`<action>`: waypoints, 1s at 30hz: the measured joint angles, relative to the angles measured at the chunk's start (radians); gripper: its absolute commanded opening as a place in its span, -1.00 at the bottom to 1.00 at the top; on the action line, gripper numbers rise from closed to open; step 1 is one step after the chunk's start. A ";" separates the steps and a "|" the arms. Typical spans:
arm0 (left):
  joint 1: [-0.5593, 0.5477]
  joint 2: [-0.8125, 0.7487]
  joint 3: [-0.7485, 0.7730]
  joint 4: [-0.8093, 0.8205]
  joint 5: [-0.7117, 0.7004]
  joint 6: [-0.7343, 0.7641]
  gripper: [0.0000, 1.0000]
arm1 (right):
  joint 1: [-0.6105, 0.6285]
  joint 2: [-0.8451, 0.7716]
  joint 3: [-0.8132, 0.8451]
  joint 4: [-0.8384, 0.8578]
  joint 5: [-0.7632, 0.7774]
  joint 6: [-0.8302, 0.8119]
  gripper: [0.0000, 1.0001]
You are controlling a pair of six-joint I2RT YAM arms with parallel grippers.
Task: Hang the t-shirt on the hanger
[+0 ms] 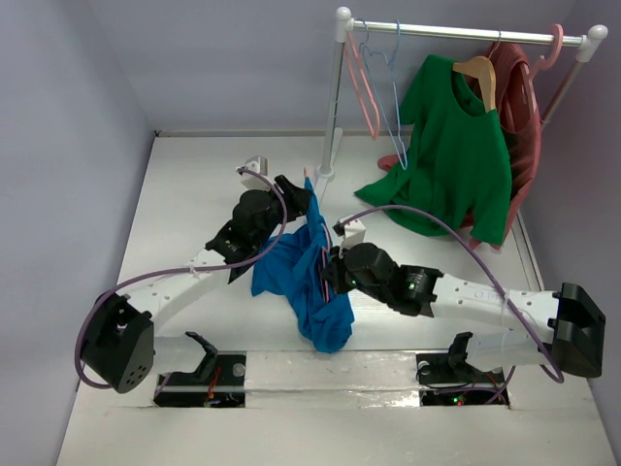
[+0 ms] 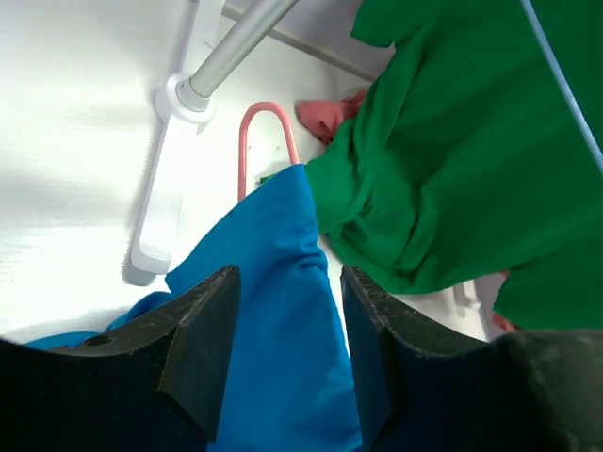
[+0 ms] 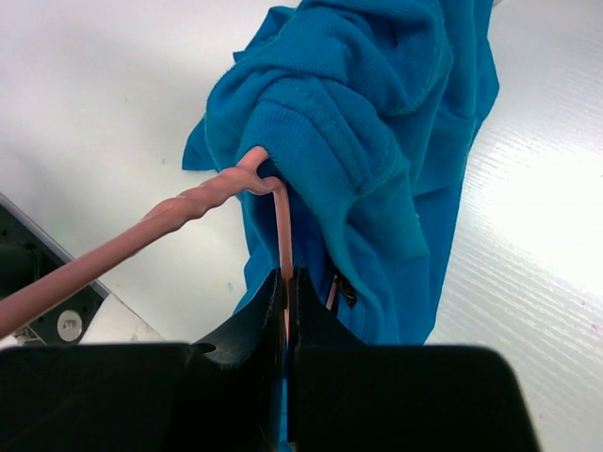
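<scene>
- The t-shirt [image 1: 301,277] hangs in a crumpled blue bundle over the middle of the table [image 1: 194,175], raised between the two grippers. Its lower folds trail toward the near edge.
- The hanger [image 3: 283,226] is partly buried in the cloth. In the right wrist view its twisted pink neck comes out of a ribbed fold, and one straight wire runs down from there. In the left wrist view a rounded pink loop, the end of one of its arms, pokes out past the far edge of the shirt.
- The right gripper [image 3: 285,282] is clamped tight on that straight wire, with the shirt draped just beyond its fingers.
- The left gripper [image 2: 289,278] is at the far end of the bundle, and cloth fills the gap between its fingers. I cannot tell whether they pinch the cloth or only straddle it.
- The step in hand looks like threading: the hanger seems to be in an opening, but the shoulders are not spread over its arms.
- The next move probably calls for the right side to hold the wire steady. The left would then draw the cloth down over one hanger arm without dragging the wire out.
- The rack [image 1: 466,32] stands far right, holding the green t-shirt [image 1: 456,155] on a wooden hanger [image 1: 477,70]. It is near enough to the hanger to snag it.
</scene>
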 measured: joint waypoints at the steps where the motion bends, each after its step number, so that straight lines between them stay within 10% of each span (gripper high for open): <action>1: 0.000 0.008 0.004 -0.001 0.005 0.011 -0.18 | 0.000 -0.002 0.000 0.000 -0.003 0.000 -1.00; 16: 0.000 0.087 0.050 0.017 0.000 0.051 -1.00 | 0.000 -0.030 -0.021 0.002 -0.030 0.002 -1.00; 30: 0.080 0.087 0.145 -0.061 -0.047 0.063 -1.00 | 0.000 -0.115 -0.054 -0.043 -0.082 0.004 -1.00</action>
